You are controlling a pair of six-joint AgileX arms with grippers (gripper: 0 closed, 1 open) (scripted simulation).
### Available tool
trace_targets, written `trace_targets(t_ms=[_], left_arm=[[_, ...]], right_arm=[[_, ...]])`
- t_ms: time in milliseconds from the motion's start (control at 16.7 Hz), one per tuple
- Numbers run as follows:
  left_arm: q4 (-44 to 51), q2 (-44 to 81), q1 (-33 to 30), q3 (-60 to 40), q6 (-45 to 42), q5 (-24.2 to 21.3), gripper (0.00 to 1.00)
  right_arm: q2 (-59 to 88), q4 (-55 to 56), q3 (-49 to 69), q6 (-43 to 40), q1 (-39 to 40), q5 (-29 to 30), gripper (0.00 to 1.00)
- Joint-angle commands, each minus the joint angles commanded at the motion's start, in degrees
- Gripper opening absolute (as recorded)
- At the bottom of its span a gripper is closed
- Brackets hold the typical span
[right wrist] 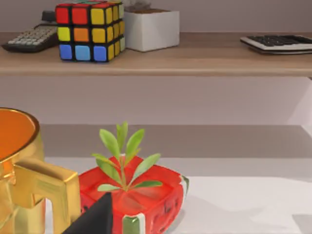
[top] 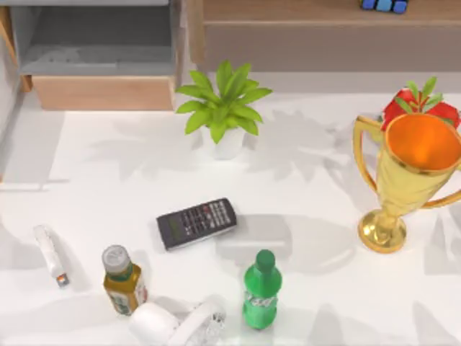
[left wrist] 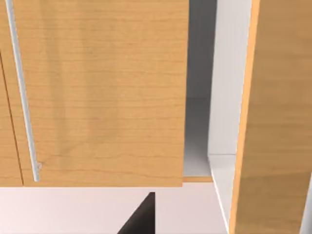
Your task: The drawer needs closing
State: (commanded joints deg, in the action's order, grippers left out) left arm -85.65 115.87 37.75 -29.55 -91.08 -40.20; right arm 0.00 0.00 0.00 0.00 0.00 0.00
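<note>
One drawer pulled out, far left; no label readable — fingers' state: cannot tell.

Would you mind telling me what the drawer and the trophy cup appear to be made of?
The drawer looks like light-tan wood on its front panel, matte, with faint grain lines, and its inside is a plain flat grey, possibly painted board. The trophy cup looks like polished gold metal, judging by its bright highlights, with an orange inner lining.
</note>
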Motion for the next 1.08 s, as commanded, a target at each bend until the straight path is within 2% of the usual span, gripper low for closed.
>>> trace_targets(t_ms=[420,1080], left_arm=[[0.00,0.00,0.00,0.00,0.00,0.00,0.02],[0.92,0.85,-0.47,-0.90,0.19,0.41,0.00]], right_arm=[[0.00,0.00,0.00,0.00,0.00,0.00,1.00],[0.00,0.00,0.00,0.00,0.00,0.00,1.00]])
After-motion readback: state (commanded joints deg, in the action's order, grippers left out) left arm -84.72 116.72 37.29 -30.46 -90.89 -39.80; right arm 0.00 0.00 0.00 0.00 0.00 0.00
